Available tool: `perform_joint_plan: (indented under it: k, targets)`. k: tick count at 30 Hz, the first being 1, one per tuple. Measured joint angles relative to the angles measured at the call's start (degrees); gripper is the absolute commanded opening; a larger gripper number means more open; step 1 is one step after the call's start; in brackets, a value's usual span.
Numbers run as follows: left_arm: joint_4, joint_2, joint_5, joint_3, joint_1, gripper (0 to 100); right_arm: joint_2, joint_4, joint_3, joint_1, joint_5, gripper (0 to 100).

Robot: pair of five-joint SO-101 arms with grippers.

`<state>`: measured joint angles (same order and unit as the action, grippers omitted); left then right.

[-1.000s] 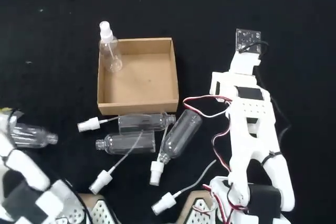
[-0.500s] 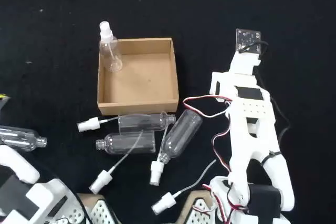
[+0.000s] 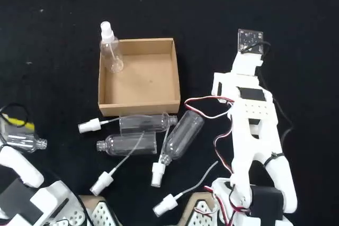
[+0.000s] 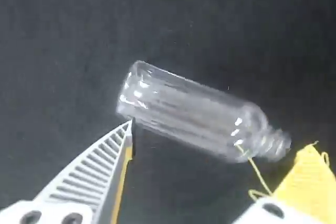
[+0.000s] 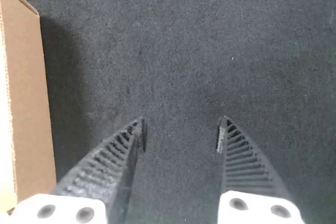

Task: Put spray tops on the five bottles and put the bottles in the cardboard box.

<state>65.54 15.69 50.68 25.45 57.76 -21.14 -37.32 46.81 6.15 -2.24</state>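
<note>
In the high view, the cardboard box (image 3: 139, 108) is seen on the black counter (image 3: 63, 19), with one capped bottle (image 3: 111, 54) upright at its far-left corner. Just in front of the box lie an uncapped bottle (image 3: 130, 144), a second bottle (image 3: 144, 123) and a tilted bottle (image 3: 184, 135). The tilted bottle's neck meets a spray top (image 3: 158, 174); whether it is screwed on cannot be told. Loose tops (image 3: 100, 184) are scattered nearer the arms. The fifth bottle (image 3: 24, 142) lies well apart at the counter's left edge, by the left arm (image 3: 16, 165). The right arm (image 3: 254, 115) is stretched out beside the box.

In the left wrist view, the fifth bottle (image 4: 189, 116) is shown lying crosswise, its threaded neck bare. The left jaws are spread wide, one tip above the bottle near its base and the other just beside the neck. No firm clamp is evident.

In the right wrist view, the right jaws are held apart over bare counter with nothing between them, the box wall (image 5: 21, 103) just beside.

The step in hand is judged to be the securing of the fifth bottle for capping. A grip across its body is called for next, with the neck left free for a top.
</note>
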Motion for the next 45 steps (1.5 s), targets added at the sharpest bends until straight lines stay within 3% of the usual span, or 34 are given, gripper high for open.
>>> perform_joint_plan:
  k: [5, 8, 19, 34, 36, 40, 45]
  targets:
    - [0.0, 0.2, 27.5, -0.3, 0.0, 36, 0.0, 0.0, 0.0, 0.0, 0.0, 19.8]
    - [-1.8, 0.2, 34.5, -0.3, 0.0, 36, 0.0, 0.0, 0.0, 0.0, 0.0, 19.8]
    - [-16.8, 0.3, 34.7, 8.5, -2.0, 36, 0.0, 0.0, 0.0, 0.0, 0.0, 19.8]
    - [-27.1, 0.3, 34.7, 20.7, -3.6, 35, 0.0, 0.0, 0.0, 0.0, 0.0, 19.8]
    - [-27.7, 0.3, 34.7, 21.7, -3.6, 32, 0.0, 0.0, 0.0, 0.0, 0.0, 19.8]
    - [-27.8, 0.3, 34.7, 22.4, -3.5, 14, 0.0, 0.0, 0.0, 0.0, 0.0, 19.8]
    - [-23.7, 0.4, 34.7, 22.9, -2.8, 13, 0.0, 0.0, 0.0, 0.0, 0.0, 19.8]
